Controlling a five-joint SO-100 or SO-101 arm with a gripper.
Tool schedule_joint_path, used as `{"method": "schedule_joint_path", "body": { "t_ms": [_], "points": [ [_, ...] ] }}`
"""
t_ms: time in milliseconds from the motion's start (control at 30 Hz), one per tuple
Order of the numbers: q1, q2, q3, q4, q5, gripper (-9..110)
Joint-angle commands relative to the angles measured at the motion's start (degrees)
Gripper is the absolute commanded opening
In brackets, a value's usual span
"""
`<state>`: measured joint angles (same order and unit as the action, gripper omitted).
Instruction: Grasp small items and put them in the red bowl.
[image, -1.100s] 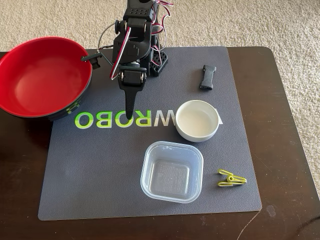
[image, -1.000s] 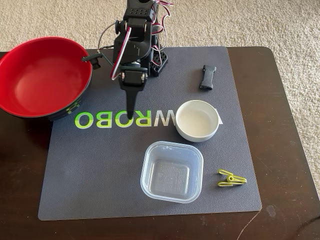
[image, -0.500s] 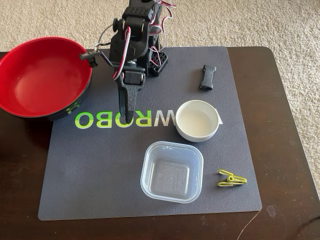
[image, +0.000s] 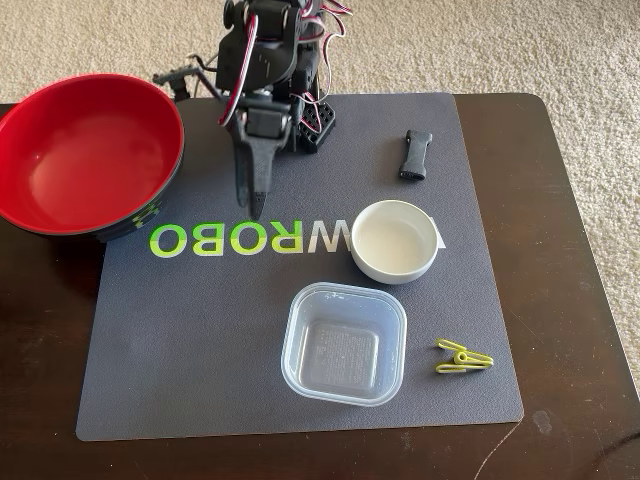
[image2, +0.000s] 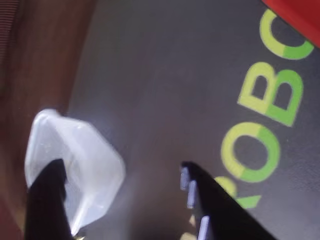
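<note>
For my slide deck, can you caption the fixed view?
Open gripper hovers over the grey mat; red bowl empty, four small items unpicked.

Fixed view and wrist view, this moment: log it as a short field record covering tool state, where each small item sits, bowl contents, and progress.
tool: open in the wrist view, empty, above the mat
red bowl: left edge of the fixed view, nothing inside
clear tub: on mat, front centre
white dish: on mat, behind the tub, to its right
clothespin: right of the tub
black clip: far right of mat
progress: none of the four moved yet
</note>
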<state>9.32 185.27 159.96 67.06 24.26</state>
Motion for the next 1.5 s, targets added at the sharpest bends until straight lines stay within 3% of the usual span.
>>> {"method": "schedule_joint_path", "body": {
  "t_ms": [0,200,400,667,1000,1233,1367,1433,1467],
  "points": [
    [-7.47,-10.63,-8.26,-1.76,-0.44,31],
    [-13.54,-44.82,-33.49,1.49,-1.32,33],
    [-12.74,-69.26,-54.23,7.29,-5.19,32],
    [-12.13,-83.94,-58.45,6.42,-3.16,32],
    [-13.54,-87.98,-58.97,2.37,-1.93,30],
    [-14.24,-106.26,-69.17,-2.02,-0.97,29],
    [-15.38,-113.03,-72.60,-2.02,-0.53,21],
    [-15.64,-113.91,-72.33,-1.49,-0.44,3],
    [-15.64,-113.29,-71.54,-1.23,-0.53,0]
  ]
}}
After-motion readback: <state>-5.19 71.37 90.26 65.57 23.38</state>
